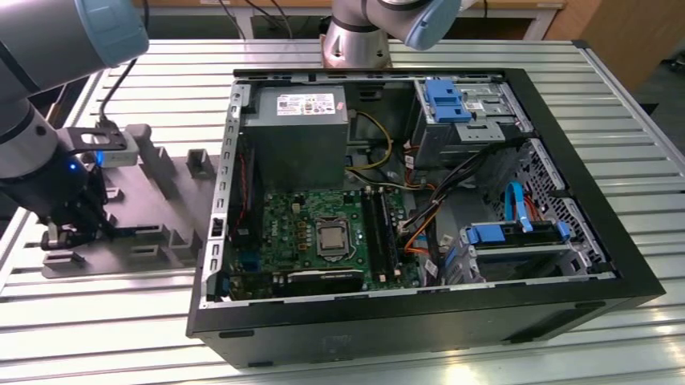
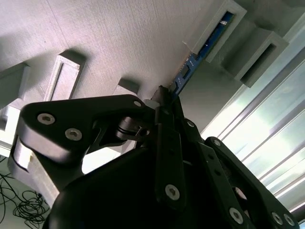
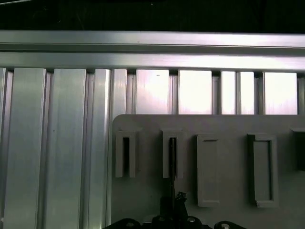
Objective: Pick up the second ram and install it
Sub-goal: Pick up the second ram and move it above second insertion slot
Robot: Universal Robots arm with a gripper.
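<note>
- Exterior view: the arm (image 1: 32, 136) is over on the exterior view's left, with the gripper (image 1: 64, 239) down at the gray holder tray (image 1: 160, 200). That tray lies on the slatted metal table (image 1: 96, 313), just beside the open PC case (image 1: 428, 321). Inside the case you can see the motherboard (image 1: 300, 212) and its black memory slots (image 1: 383, 233), well apart from the gripper. I can't pick out the stick itself from this angle.
- Second wrist view: here the gripper (image 2: 165, 95) is pinched nearly all the way together around one end of the second ram (image 2: 193, 62). That's the thin blue board standing on edge. Its far end sits in a raised slot of the gray holder tray (image 2: 109, 38), so it's gripped but not out of the holder.
- First wrist view: the gripper (image 3: 173, 202) tips are close together at the near end of the second ram (image 3: 172, 155). The stick is edge-on as a thin dark line in one slot of the gray holder tray (image 3: 228, 124). The slatted metal table (image 3: 62, 143) is beyond it.
</note>
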